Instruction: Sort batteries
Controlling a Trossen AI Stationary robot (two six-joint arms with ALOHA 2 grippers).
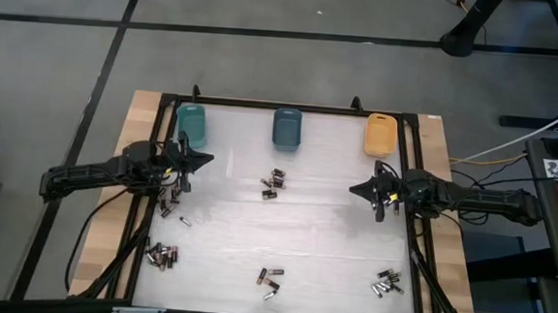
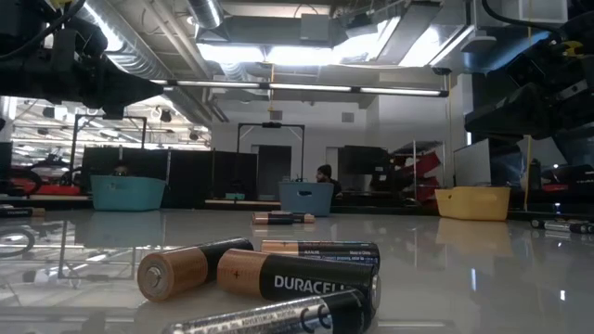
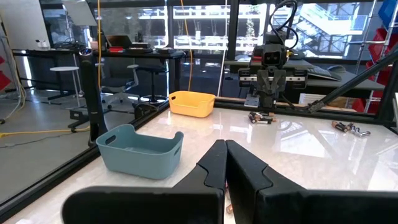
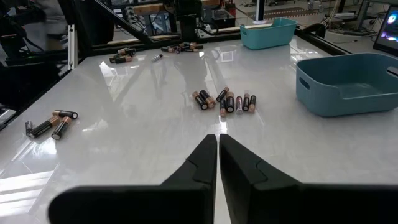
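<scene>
White, glossy tabletop inside a dark frame, seen from above. Left side: the left gripper hovers just in front of the teal bin, fingers pressed together and pinching nothing. A few batteries lie just beneath that arm; a larger heap sits at the near left corner. Centre: the blue bin stands at the far edge, with a cluster of cells near it and a smaller group toward the front edge. Right side: the orange bin is at the far edge; the right gripper hangs below it, its fingers likewise shut on nothing. A last group of batteries lies at the near right corner. All three bins appear empty, so sorting seems not yet begun.

Hazards, as judged: the cells are round and the surface slick, so a closed or off-centre approach could nudge one rolling away; tightly packed heaps invite pinching two at once; similar casings risk a drop into the wrong bin.
</scene>
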